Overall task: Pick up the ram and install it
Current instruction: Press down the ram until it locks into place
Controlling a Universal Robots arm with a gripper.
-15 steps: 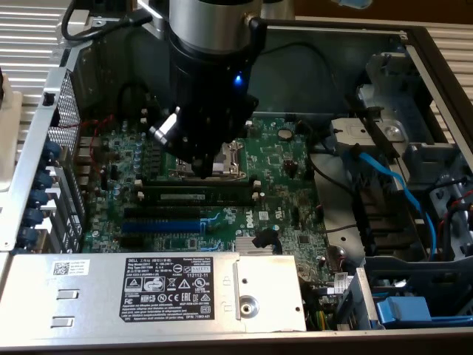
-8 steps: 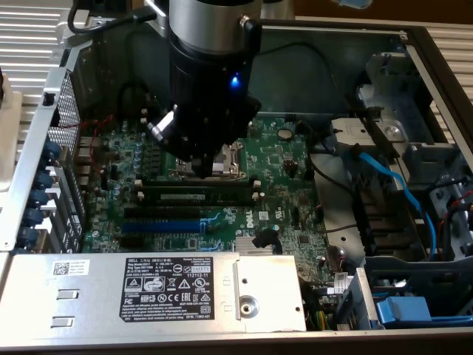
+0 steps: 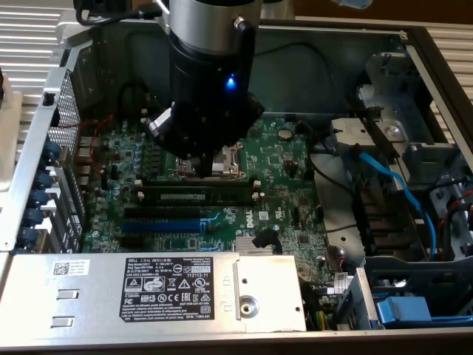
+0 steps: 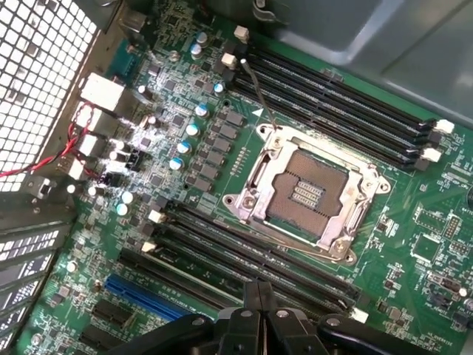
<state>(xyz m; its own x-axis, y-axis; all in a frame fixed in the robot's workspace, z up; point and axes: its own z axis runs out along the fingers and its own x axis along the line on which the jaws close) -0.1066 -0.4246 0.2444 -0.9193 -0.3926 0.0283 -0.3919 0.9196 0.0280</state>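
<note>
- Open computer case [image 3: 347, 44] with grey metal walls frames the scene; a green motherboard [image 3: 284, 214] lies flat on its floor.
- In the exterior view the robot arm reaches down from above, its black wrist with a small blue light hanging over the processor socket [image 3: 225, 164].
- The gripper [image 4: 259, 314] has its two black fingers pressed together, fully closed, with nothing between them; in the wrist view it sits just above the bank of black memory slots [image 4: 251, 262] on the near side of the socket.
- The ram [image 3: 198, 196], a long dark-green stick with a pale label strip, stands seated in a slot just in front of the socket in the exterior view, white clips at both ends.
- Beside it, toward the front of the case, lie further black slots and a blue expansion slot [image 3: 161, 225].
- In the wrist view the socket's metal frame is open, showing the contact field, and a second bank of black slots [image 4: 340, 103] with white end clips runs along its far side.
- A silver power supply [image 3: 155, 292] with a black label fills the front edge of the case.
- Blue cables [image 3: 403, 196] run through the drive bay at the exterior view's right.
- A perforated rear panel [image 4: 37, 81] and red wires [image 4: 70, 144] border the board.
</note>
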